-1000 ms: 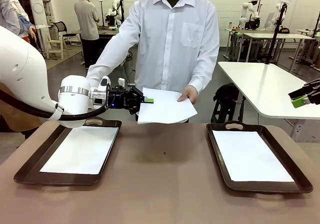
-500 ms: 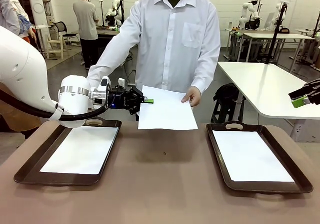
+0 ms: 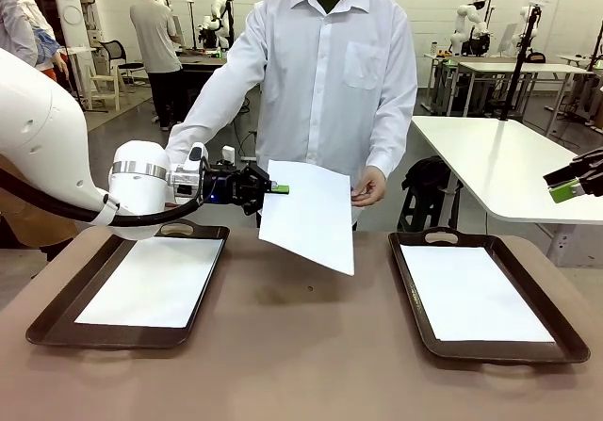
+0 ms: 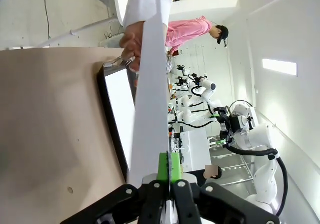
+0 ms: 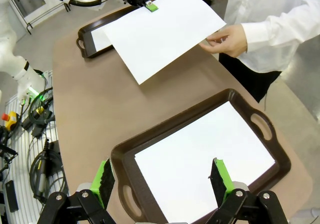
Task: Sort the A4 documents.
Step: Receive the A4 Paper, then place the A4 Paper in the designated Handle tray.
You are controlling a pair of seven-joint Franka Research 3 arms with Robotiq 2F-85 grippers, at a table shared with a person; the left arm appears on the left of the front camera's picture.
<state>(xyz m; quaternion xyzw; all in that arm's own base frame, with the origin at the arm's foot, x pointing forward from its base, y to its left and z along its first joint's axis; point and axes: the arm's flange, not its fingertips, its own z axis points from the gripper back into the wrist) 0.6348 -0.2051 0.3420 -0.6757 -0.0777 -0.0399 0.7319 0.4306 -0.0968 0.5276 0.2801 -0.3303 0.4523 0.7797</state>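
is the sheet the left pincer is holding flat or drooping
Drooping. The sheet, clamped at one edge by the left pincer, sags toward the table at its free corner.

A: Sheets of paper?
B: Three A4 documents: one (image 3: 306, 212) in the air, one (image 3: 154, 282) in the left tray (image 3: 57, 322), one (image 3: 474, 293) in the right tray (image 3: 556, 319).
A: Trays?
B: Two, dark brown, both on the desk (image 3: 311, 346).
A: Claws?
B: Two: left (image 3: 279, 189), right (image 3: 565, 191).

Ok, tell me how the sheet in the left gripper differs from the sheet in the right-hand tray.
The held sheet hangs tilted in the air, pinched at one edge by the left gripper; the tray sheet lies flat inside the right tray, untouched. The held sheet's free corner droops; the tray sheet stays level. Both are blank white A4.
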